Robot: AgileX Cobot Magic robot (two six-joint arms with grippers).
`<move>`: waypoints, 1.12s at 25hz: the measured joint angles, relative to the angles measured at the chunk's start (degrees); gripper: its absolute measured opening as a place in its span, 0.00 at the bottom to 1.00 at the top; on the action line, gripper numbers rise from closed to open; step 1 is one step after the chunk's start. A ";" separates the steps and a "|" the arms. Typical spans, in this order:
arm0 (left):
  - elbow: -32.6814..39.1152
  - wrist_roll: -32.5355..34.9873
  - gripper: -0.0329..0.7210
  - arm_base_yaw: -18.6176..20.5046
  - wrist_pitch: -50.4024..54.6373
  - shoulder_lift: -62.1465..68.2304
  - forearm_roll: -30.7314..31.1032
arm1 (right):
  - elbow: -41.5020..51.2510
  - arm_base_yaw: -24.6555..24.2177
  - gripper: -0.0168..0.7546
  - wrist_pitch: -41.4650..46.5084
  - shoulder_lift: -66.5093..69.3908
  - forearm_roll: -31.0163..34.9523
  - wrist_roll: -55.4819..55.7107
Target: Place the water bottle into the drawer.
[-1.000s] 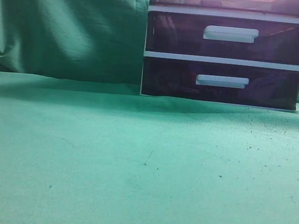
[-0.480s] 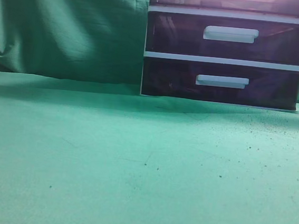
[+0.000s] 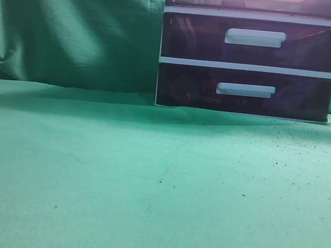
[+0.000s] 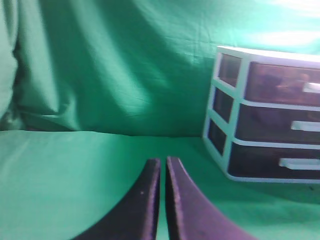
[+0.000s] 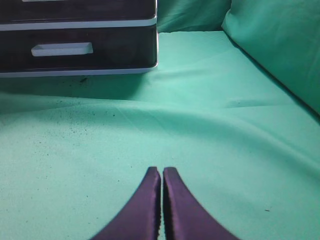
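The drawer [image 4: 282, 82] sits at the top of the unit [image 3: 247, 67], pushed in flush, long side running left-right and its dark front facing out over the cloth [image 3: 148, 181]. There's loads of bare cloth in front of the unit and off to its left. Left gripper [image 4: 162, 165] and right gripper [image 5: 161, 172] both have their fingers pressed together with nothing between them, hanging above the cloth.

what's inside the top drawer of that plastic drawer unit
Through the top drawer's translucent front only vague brownish shapes show; nothing can be identified as a water bottle. The exterior view cuts off most of the drawer. Its front looks flush with the drawer unit.
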 joint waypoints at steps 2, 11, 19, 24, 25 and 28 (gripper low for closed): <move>1.95 -0.35 0.04 2.95 0.44 -2.88 0.00 | 0.04 0.00 0.02 0.00 0.00 0.00 0.10; 4.46 -1.46 0.04 5.59 0.49 -10.60 0.00 | 0.04 0.00 0.02 0.00 0.00 0.00 0.20; 4.46 -3.86 0.04 5.72 2.60 -10.64 0.00 | 0.04 0.00 0.02 0.00 0.00 0.00 0.20; 4.46 -11.46 0.04 5.72 3.20 -10.64 0.00 | 0.04 0.00 0.02 0.00 0.00 0.00 0.20; 4.46 -13.32 0.04 5.72 3.20 -10.64 0.00 | 0.04 0.00 0.02 0.00 0.00 0.00 0.20; 4.34 -24.60 0.04 5.72 3.74 -10.64 9.73 | 0.04 0.00 0.02 0.00 0.00 0.00 0.31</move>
